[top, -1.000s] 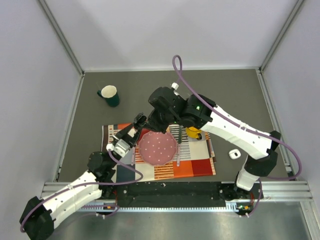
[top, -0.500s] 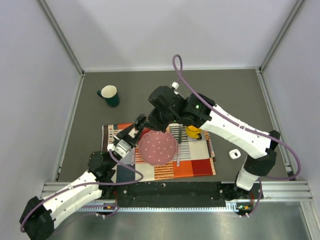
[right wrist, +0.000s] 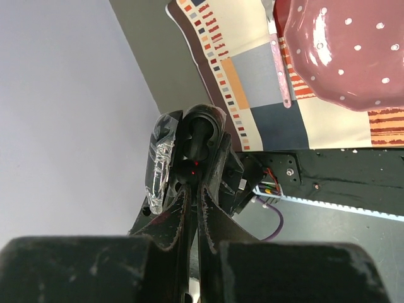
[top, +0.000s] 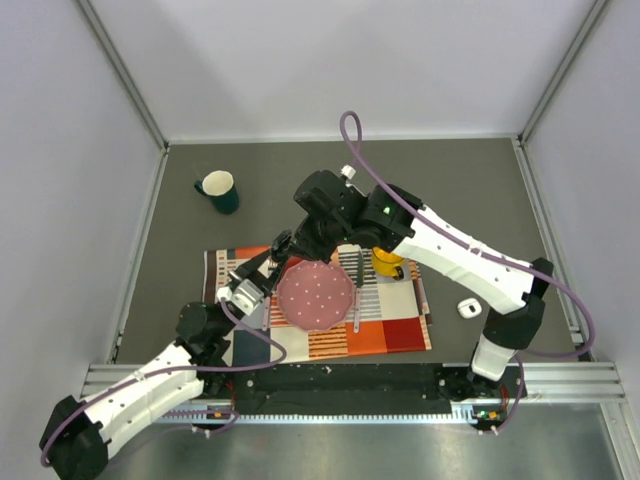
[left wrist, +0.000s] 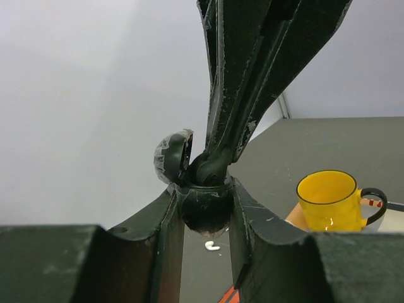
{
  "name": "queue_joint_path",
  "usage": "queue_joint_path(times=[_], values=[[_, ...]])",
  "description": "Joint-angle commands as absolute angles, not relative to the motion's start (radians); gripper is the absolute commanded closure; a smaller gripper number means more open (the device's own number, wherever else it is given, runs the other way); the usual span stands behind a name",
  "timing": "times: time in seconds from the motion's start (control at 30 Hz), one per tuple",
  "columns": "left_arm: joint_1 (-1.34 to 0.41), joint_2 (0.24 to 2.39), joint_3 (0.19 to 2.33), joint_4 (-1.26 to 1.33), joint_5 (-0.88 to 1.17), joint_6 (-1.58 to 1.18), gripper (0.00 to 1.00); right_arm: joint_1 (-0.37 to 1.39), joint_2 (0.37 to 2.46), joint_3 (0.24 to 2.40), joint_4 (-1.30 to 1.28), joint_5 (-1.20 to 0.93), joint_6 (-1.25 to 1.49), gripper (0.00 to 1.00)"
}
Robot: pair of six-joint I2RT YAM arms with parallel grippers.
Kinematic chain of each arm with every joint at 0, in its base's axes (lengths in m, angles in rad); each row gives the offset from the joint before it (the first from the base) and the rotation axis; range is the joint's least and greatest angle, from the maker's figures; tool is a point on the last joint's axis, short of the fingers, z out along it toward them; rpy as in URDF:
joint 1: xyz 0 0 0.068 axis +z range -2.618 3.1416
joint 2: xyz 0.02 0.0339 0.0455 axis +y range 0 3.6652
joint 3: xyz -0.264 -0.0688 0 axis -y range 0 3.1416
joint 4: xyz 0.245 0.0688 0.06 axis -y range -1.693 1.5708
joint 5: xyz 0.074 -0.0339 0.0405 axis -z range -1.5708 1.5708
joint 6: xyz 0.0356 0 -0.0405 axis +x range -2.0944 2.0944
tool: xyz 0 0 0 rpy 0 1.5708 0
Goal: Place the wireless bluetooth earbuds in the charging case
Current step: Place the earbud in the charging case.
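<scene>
Earbud shows only as a black shape in the case at right tool's tips.

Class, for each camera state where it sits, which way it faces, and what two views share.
Top external: overhead, behind the robot; looks down on left arm, right arm, plate.
Left wrist: on the left arm; looks past the left tool, black case, toward yellow mug.
Right wrist: on the right arm; looks down past right tool.
Shared: both wrists see the black case.
</scene>
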State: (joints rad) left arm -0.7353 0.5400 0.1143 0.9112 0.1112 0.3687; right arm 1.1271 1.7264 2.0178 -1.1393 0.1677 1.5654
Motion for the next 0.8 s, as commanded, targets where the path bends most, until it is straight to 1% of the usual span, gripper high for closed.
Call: queue_joint_path(times=[0.0, 0.13, 0.2, 0.27, 0.3, 0.33, 0.37, 0.4, 0.5, 0.6, 0.77], values=[[-0.745, 0.534, 0.166, 0.969, 0.176, 0.362, 1.00, 1.118, 1.758, 2.028, -1.120, 0.147, 1.568, 1.00], [-0.749, 0.545, 0.172, 0.969, 0.189, 0.362, 1.00, 1.118, 1.770, 2.026, -1.120, 0.140, 1.569, 1.00], [-0.749, 0.549, 0.175, 0.965, 0.196, 0.359, 1.00, 1.117, 1.778, 2.029, -1.120, 0.140, 1.569, 0.97], [-0.750, 0.554, 0.179, 0.965, 0.202, 0.359, 1.00, 1.118, 1.782, 2.032, -1.118, 0.140, 1.566, 0.91], [-0.750, 0.558, 0.181, 0.965, 0.204, 0.357, 1.00, 1.118, 1.786, 2.034, -1.117, 0.140, 1.563, 0.86], [-0.750, 0.560, 0.181, 0.965, 0.207, 0.356, 1.00, 1.117, 1.787, 2.034, -1.115, 0.141, 1.563, 0.85], [-0.750, 0.561, 0.181, 0.965, 0.207, 0.353, 1.00, 1.118, 1.787, 2.036, -1.115, 0.143, 1.560, 0.81], [-0.752, 0.561, 0.179, 0.965, 0.206, 0.353, 1.00, 1.118, 1.786, 2.036, -1.115, 0.146, 1.559, 0.74], [-0.752, 0.560, 0.178, 0.965, 0.204, 0.356, 1.00, 1.118, 1.779, 2.036, -1.114, 0.163, 1.554, 0.69], [-0.752, 0.558, 0.179, 0.957, 0.201, 0.353, 1.00, 1.118, 1.769, 2.037, -1.111, 0.184, 1.549, 0.67], [-0.752, 0.552, 0.170, 0.963, 0.164, 0.341, 1.00, 1.118, 1.737, 2.028, -1.109, 0.198, 1.534, 0.67]])
